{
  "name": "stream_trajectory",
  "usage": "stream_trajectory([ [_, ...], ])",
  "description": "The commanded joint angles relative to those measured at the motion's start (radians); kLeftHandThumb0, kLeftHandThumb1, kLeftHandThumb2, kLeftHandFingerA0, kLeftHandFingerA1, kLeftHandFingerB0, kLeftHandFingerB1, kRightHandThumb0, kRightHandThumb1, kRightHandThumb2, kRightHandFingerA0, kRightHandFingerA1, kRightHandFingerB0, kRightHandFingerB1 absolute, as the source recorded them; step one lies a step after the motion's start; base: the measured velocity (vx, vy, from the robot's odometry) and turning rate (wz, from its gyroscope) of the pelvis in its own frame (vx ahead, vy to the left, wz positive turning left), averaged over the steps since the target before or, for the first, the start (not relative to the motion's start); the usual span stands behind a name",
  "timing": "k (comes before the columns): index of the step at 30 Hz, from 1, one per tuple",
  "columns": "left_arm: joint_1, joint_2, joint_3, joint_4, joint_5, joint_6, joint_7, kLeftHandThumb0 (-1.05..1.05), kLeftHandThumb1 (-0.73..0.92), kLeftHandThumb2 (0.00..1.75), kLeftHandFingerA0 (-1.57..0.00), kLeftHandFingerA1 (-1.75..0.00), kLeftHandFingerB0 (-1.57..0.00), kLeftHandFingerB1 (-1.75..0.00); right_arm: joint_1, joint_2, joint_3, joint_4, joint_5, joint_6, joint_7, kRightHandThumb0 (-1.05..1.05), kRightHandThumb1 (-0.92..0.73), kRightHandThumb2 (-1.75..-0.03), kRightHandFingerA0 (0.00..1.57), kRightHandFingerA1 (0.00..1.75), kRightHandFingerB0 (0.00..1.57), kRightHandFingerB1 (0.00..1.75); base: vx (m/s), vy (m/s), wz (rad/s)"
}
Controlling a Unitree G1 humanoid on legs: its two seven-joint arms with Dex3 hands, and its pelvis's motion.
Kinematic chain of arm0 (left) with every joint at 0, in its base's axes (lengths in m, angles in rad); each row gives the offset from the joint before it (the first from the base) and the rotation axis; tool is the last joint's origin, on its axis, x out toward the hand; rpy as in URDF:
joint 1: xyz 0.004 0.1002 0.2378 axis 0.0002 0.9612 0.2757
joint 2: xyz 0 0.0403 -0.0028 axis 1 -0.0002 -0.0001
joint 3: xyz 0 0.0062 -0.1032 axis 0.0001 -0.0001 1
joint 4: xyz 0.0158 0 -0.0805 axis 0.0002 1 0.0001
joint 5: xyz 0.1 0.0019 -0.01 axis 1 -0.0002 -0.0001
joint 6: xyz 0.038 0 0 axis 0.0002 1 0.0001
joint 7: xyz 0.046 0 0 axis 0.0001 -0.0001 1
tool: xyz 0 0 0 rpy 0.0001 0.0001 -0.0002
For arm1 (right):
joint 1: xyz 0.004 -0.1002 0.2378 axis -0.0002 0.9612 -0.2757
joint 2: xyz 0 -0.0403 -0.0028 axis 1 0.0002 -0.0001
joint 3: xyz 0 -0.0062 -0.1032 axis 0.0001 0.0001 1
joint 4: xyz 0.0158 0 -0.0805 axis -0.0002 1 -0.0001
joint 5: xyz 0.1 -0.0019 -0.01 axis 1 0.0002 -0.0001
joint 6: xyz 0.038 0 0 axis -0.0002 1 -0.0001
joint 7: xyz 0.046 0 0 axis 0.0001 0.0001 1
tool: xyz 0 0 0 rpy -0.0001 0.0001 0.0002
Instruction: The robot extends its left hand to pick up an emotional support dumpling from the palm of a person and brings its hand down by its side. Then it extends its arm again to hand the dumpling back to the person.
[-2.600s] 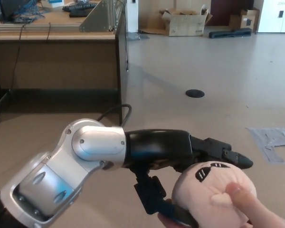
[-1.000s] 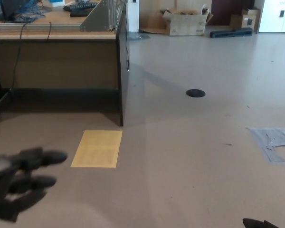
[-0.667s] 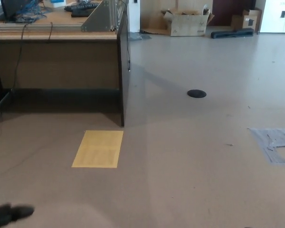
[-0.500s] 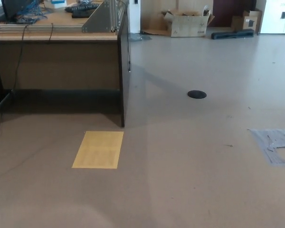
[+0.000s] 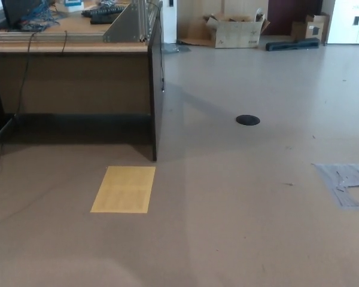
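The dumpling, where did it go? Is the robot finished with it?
Not finished, it seems. Right now no dumpling, robot hand or person shows, only the floor, the yellow sheet and the desk. Earlier the left hand was at the dumpling on the person's palm, then swung down out of view. So the lowering looks done; whether it holds the dumpling can't be seen. Handing it back remains.

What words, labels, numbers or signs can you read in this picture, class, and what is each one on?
None can be read.
The yellow sheet on the floor shows faint rows, too blurred to read.
The cardboard box by the far wall shows no legible print.
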Motion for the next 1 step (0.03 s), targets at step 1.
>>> stream_trajectory([
  [1, -0.001, -0.004, -0.015, 0.098, 0.143, -0.304, 0.193, -0.36, 0.51, 1.08, -0.04, -0.50, 0.00, -0.47, 0.052, -0.004, -0.050, -0.036, 0.073, -0.006, 0.014, -0.58, -0.49, -0.77, 0.32, 0.48, 0.17, 0.39, 0.00, 0.000, 0.00],
])
